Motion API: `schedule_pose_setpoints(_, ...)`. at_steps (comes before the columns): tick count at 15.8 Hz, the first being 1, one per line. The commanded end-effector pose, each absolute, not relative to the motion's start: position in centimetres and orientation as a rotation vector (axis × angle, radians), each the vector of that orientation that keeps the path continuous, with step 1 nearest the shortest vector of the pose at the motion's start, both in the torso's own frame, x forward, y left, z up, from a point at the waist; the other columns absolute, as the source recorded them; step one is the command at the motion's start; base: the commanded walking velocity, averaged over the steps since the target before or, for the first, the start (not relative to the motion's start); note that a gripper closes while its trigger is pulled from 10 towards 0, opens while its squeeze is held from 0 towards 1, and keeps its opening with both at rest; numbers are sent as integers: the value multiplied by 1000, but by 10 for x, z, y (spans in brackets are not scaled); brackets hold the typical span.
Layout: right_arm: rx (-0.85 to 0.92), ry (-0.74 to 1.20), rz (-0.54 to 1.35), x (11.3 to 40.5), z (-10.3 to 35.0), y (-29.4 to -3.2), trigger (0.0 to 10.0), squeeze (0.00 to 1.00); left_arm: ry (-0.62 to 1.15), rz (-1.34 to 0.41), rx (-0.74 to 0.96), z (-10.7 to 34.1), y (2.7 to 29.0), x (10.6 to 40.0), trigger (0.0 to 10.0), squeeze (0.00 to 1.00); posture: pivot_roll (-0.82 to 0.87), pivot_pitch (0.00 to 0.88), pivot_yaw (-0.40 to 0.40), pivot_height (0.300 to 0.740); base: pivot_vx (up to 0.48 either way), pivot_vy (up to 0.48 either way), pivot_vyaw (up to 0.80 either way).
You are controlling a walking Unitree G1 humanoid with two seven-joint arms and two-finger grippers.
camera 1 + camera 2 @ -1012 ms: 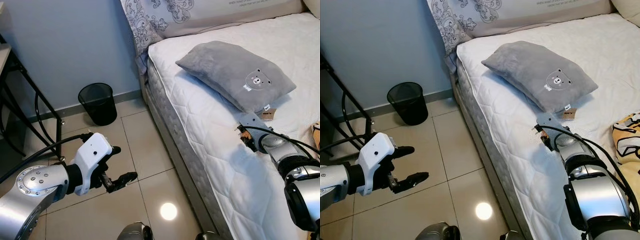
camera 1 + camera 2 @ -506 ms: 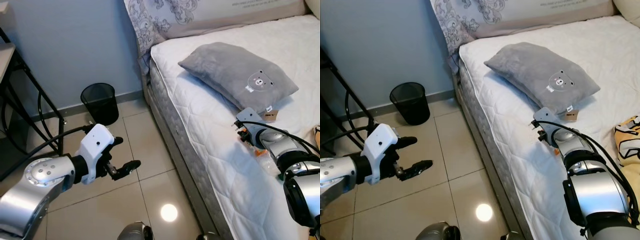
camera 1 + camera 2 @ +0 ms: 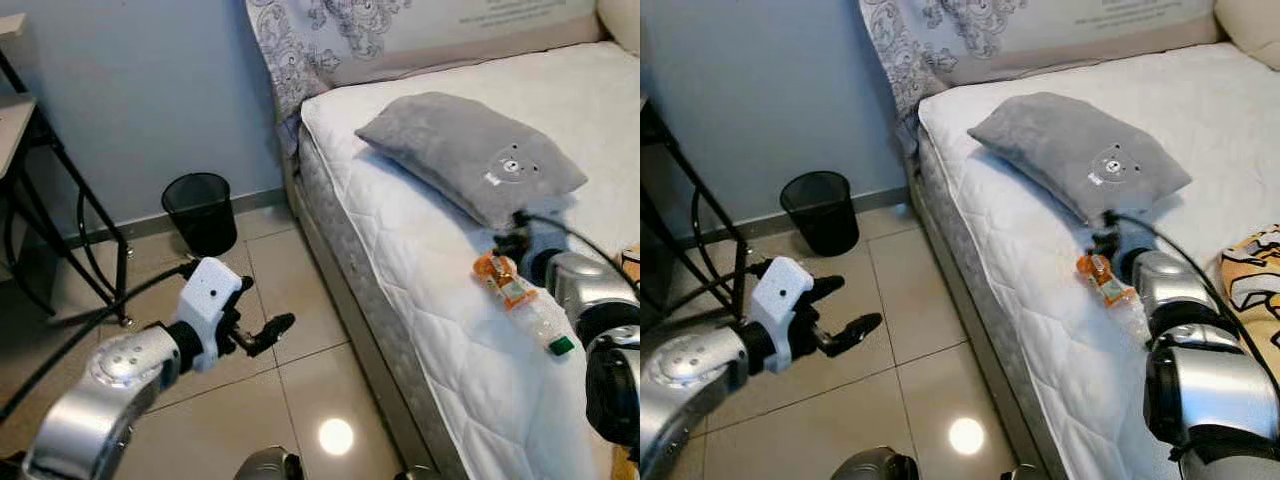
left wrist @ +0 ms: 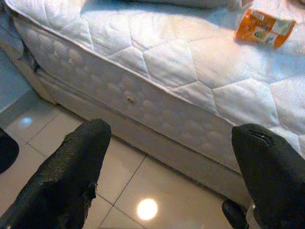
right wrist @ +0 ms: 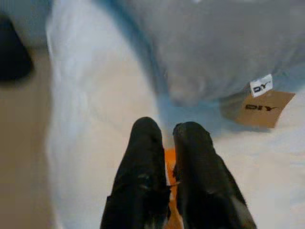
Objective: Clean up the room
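Right wrist view: right gripper (image 5: 169, 143) over bottle (image 3: 520, 300)

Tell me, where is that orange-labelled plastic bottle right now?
The bottle lies on the white bed, just in front of the grey pillow, on the robot's right, at its right gripper.

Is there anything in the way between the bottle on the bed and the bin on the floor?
Nothing visible. The bottle lies on the mattress by the right gripper; bare floor tiles run from the bed's edge to the bin.
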State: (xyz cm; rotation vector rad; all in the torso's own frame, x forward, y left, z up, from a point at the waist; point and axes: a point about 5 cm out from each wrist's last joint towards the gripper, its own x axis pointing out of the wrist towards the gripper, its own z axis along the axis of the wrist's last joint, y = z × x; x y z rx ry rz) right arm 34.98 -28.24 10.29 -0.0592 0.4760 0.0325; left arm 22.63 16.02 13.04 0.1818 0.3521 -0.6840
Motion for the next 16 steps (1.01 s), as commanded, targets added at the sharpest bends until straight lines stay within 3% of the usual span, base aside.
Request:
schedule_pose_setpoints(1,49,408,22,350,107,-285,0,0,356,-662,195,126,161,227,10000,0,29,0,46,740,0,0,0)
schedule_pose_setpoints(5,277,222,-19,355,125,-289,0,0,332,-628,191,122,157,229,10000,0,23,0,40,740,0,0,0)
schedule_pose_setpoints(9,295,146,-17,355,133,-293,0,0,314,-595,205,120,157,230,10000,0,26,0,32,740,0,0,0)
schedule_pose_setpoints(10,231,173,-56,351,127,-296,7608,0,295,-552,220,120,157,232,10000,0,24,0,31,740,0,0,0)
schedule_pose_setpoints(11,194,184,-66,349,125,-297,10000,0,282,-529,232,120,156,233,10000,0,21,0,32,740,0,0,0)
schedule_pose_setpoints(14,128,152,-63,338,113,-283,10000,0,230,-423,228,119,153,244,10000,0,-17,0,45,740,0,0,0)
schedule_pose_setpoints(15,137,130,-46,335,111,-276,10000,706,212,-407,234,121,153,246,10000,0,-23,0,47,740,0,0,0)
schedule_pose_setpoints(16,152,116,-36,333,111,-271,10000,1000,201,-401,240,121,152,247,10000,0,-26,0,48,740,0,0,0)
